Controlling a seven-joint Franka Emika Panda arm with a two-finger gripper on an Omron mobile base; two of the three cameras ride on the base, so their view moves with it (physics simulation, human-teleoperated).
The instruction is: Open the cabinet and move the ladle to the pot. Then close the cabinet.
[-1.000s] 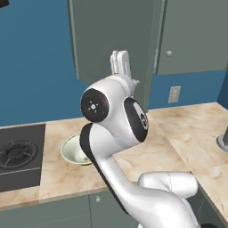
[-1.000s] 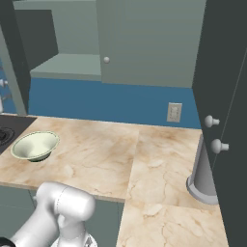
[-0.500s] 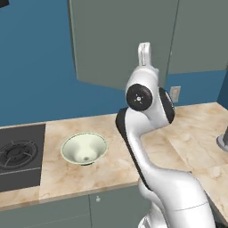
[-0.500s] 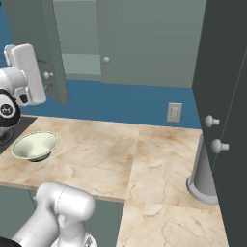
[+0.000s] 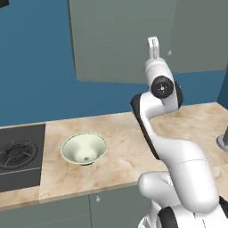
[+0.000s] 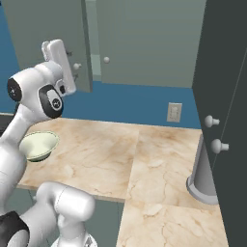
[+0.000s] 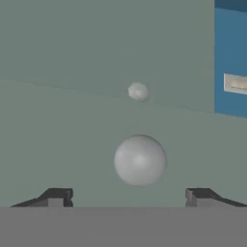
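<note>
The grey-green cabinet [image 5: 116, 40] hangs above the counter. Its left door [image 6: 48, 24] stands slightly ajar, with a pale gap beside the right door. My gripper [image 6: 66, 71] is raised in front of that left door, right at its round pale knob [image 6: 77, 66]. In the hand view the gripper [image 7: 130, 197] is open, and the large knob [image 7: 140, 160] sits just ahead, centred between the fingertips [image 7: 58, 196] without touching them. A second, smaller knob [image 7: 138, 91] shows on the other door. The ladle and the pot are out of view.
A pale green bowl [image 5: 83, 148] sits on the marble counter [image 5: 124, 156], with a black stove [image 5: 18, 156] to its left. At the right stand a grey cylinder [image 6: 202, 173] and a dark tall cupboard [image 6: 226, 72] with two knobs. A wall outlet [image 6: 174, 112] is on the blue wall.
The left cabinet door has swung from wide open to nearly shut. The arm moved to the right with the door, and the gripper now sits at the door's knob.
</note>
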